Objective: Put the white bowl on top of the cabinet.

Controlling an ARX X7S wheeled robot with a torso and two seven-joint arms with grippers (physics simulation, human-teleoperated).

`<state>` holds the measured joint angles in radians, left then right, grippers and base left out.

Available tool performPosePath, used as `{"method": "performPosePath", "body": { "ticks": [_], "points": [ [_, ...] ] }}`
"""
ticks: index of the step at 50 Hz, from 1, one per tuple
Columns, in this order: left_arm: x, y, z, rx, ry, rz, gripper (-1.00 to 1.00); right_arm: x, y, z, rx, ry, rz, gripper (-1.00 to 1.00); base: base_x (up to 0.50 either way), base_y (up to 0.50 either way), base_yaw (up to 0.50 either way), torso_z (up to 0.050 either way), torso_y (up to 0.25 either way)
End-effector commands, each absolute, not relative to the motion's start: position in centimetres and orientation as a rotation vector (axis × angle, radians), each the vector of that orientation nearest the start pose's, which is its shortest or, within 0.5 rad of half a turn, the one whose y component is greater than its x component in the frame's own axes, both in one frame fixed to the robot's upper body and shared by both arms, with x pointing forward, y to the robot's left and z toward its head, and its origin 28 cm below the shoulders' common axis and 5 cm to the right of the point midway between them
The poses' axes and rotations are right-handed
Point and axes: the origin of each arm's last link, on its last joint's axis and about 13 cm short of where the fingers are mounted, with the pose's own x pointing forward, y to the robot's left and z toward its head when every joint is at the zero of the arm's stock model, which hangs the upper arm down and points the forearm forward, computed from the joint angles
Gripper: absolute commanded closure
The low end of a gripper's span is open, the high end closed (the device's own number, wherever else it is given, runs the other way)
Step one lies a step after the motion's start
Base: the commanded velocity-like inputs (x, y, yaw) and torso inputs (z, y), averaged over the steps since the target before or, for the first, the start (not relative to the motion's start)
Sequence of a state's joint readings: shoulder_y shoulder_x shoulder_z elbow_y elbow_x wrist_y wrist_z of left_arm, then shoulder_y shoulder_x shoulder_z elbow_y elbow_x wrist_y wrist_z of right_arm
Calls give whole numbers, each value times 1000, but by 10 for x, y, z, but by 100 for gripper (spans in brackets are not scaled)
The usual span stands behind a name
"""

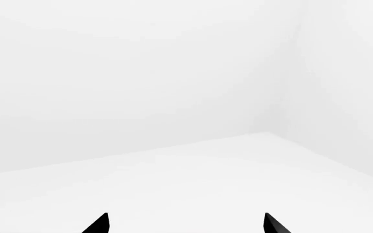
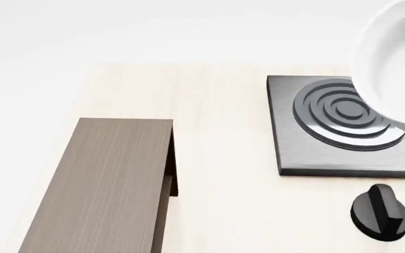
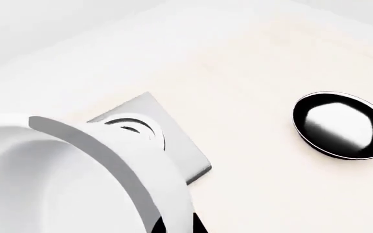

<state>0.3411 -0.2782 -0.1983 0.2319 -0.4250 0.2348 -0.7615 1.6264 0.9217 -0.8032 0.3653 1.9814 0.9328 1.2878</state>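
Around it: a grey stove plate [image 2: 329,132] with ring burners sits mid-right in the head view, a black knob [image 2: 379,212] just below it at lower right. A black frying pan [image 3: 342,125] shows at the right of the right wrist view, well apart from the plate.
Bench: pale, cream-coloured bench [image 2: 223,158], plain white room behind it.
Cabinet: the cabinet [image 2: 107,184] fills the lower left of the head view, grey-brown grain, flat top bare.
White bowl: the white bowl [image 2: 392,63] is glossy and deep, up in the air at the upper right edge, overlapping the stove plate.
Right claw: barely visible by the bowl's wall, holding the bowl.
Left claw: left claw [image 1: 186,224] spread wide, holding nothing, facing white walls.
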Motion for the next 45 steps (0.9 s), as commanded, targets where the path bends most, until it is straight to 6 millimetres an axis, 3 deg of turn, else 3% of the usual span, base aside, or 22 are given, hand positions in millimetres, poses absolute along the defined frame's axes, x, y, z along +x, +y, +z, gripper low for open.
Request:
{"method": "performPosePath", "body": {
  "ticks": [1, 16, 23, 32, 45],
  "points": [
    [136, 298, 38, -153, -139, 894, -100, 285, -219, 389, 79, 411, -392, 100, 0, 0, 0, 0, 0],
    [136, 298, 38, -153, -138, 894, -100, 280, -216, 400, 181, 296, -272, 100, 0, 0, 0, 0, 1],
    [137, 298, 38, -152, -136, 890, -100, 289, -205, 395, 300, 278, -157, 100, 0, 0, 0, 0, 0],
    [136, 299, 38, -156, -138, 894, -100, 296, -182, 390, 195, 324, 14, 100, 0, 0, 0, 0, 1],
    [136, 298, 38, -155, -136, 893, -100, 301, -171, 389, 239, 349, 128, 100, 0, 0, 0, 2, 2]
  ]
}}
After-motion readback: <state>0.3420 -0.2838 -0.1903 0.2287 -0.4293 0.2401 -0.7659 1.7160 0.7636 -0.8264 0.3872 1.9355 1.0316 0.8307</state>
